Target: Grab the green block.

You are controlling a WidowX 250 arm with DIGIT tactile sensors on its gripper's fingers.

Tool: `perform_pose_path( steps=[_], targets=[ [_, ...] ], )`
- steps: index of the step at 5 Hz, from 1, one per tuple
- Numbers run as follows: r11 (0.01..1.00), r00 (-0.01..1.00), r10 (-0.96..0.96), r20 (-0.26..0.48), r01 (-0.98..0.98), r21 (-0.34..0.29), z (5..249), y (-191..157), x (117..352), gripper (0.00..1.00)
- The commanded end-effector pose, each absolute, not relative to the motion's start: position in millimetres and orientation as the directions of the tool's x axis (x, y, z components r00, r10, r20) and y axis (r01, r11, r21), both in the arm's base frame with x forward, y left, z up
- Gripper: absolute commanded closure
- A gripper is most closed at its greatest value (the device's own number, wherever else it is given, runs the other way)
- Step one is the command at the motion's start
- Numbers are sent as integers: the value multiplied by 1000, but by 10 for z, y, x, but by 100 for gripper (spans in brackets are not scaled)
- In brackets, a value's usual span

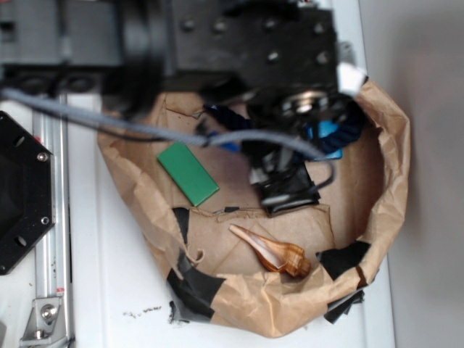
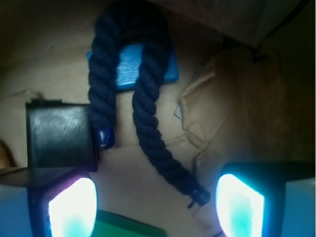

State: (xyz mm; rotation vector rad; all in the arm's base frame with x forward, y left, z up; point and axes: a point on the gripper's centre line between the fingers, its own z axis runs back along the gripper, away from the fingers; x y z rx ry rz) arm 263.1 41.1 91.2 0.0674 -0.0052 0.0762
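The green block (image 1: 187, 172) is a flat slab lying on the brown paper at the left of the basin. In the wrist view only its near corner (image 2: 131, 227) shows, at the bottom edge beside the left fingertip (image 2: 73, 207). My gripper (image 2: 155, 207) is open with nothing between its fingers, hanging above paper and a dark blue rope just past the block. From outside, the gripper (image 1: 261, 163) sits right of the block, partly hidden by the blurred arm and cable.
A black wallet (image 2: 61, 136) lies in front of the gripper. A dark blue rope (image 2: 148, 113) loops over a blue flat rectangle (image 2: 131, 66). A brown shell (image 1: 272, 254) rests near the front. Raised crumpled paper walls (image 1: 391, 167) ring the basin, and a metal rail (image 1: 51, 217) runs at left.
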Motion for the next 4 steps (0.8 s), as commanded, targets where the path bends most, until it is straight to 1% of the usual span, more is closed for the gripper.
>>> perform_pose_path(
  steps=[1, 2, 3, 4],
  targets=[
    [911, 910, -410, 62, 406, 71, 1026, 434, 2544, 0],
    [782, 782, -623, 23, 621, 61, 919, 571, 2426, 0],
    [661, 661, -750, -3, 750, 1, 726, 597, 2359, 0],
    [637, 636, -771, -36, 770, -33, 558, 528, 2314, 0]
  ],
)
